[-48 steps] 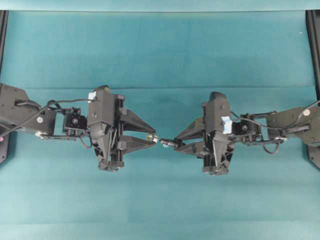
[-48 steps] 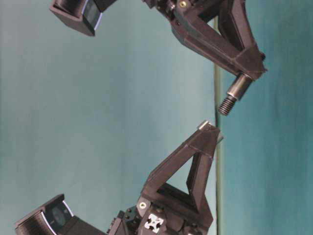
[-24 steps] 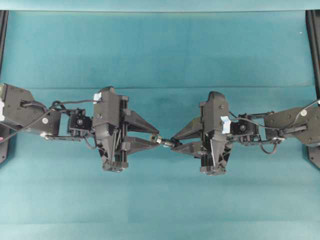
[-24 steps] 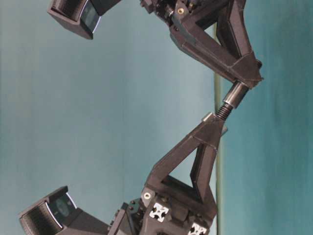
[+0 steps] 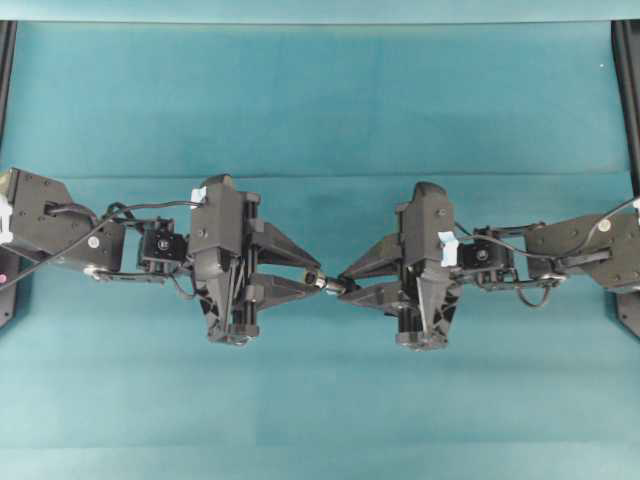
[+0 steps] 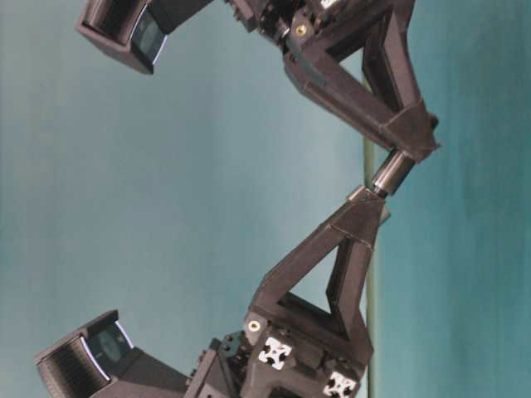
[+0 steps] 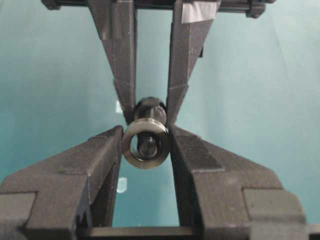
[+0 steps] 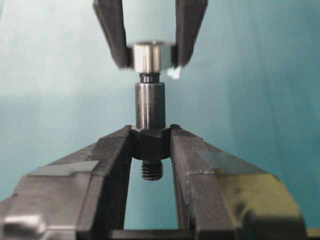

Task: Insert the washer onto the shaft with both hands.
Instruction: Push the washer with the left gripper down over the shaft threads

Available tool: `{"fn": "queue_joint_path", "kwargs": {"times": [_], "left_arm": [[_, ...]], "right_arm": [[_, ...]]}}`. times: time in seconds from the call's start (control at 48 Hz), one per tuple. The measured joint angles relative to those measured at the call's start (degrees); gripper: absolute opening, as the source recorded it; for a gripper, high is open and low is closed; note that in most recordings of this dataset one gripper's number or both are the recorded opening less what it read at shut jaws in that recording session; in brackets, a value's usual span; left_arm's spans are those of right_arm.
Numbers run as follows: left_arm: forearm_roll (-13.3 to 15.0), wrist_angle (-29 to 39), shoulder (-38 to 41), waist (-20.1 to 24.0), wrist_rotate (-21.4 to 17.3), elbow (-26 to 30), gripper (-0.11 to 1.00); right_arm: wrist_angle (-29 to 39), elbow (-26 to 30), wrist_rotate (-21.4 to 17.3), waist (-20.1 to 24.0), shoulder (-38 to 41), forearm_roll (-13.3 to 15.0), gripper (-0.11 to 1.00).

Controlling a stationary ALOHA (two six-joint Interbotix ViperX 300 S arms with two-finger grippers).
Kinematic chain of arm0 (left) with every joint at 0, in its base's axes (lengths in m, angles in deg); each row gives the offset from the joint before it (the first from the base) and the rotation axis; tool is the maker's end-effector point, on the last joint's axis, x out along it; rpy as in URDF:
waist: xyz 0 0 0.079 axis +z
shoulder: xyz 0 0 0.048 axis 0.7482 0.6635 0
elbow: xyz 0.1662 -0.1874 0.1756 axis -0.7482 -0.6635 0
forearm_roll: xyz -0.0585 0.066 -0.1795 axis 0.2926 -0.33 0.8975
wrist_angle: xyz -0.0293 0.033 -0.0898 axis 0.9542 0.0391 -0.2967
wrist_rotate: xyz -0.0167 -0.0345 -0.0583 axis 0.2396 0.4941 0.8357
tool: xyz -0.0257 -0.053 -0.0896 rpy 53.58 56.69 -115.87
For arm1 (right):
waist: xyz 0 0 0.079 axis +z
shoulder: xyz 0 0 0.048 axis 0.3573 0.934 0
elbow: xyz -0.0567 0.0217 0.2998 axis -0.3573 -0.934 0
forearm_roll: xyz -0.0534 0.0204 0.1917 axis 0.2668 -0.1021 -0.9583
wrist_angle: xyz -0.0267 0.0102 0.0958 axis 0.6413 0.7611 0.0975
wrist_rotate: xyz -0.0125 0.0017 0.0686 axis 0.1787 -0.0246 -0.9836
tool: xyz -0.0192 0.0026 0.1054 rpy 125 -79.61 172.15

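Two claws met tip to tip above the middle of the table (image 5: 320, 90). The left claw (image 5: 312, 274) pinched the washer (image 7: 145, 145) by its rim between its two fingers (image 7: 95, 165), the ring's hole facing the other arm. The right claw (image 5: 345, 284) was clamped on the shaft (image 8: 150, 107) at its dark collar, the threaded stub sticking out behind the fingers and the smooth barrel pointing at the ring. In the left wrist view the shaft's narrow end showed inside the washer's hole; in the right wrist view that narrow neck reached the ring's face, with the wider barrel just short of it. The table-level view showed the barrel touching the left fingertips, the two arms forming one bent line.

Around the joined tips the teal cloth lay bare on every side, with wide room toward the far edge and the near edge alike. Both claws hung off the cloth, not resting on it. Black frame posts (image 5: 628, 90) stood at the far left and right edges, well apart from the claws. A tiny pale chip (image 7: 121, 185) lay on the cloth below the left claw.
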Motion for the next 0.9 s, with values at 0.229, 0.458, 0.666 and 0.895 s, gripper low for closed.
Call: {"fn": "queue_joint_path", "kwargs": {"times": [0.229,0.458,0.666,0.895], "left_arm": [[-0.1,0.0,1.7,-0.4,0.1,0.8,0.34],[-0.1,-0.1,3.6,-0.6,0.3,2.3,0.34],[0.0,-0.1,4.6,-0.6,0.3,2.9,0.34],[0.0,0.1,4.8,-0.6,0.3,3.2,0.34]], "right_arm": [[0.0,0.4,0.0,0.1,0.5,0.0,0.00],[0.0,0.6,0.0,0.1,0.6,0.0,0.00],[0.0,0.5,0.0,0.1,0.6,0.1,0.00],[0.0,0.6,0.0,0.1,0.6,0.0,0.00]]}}
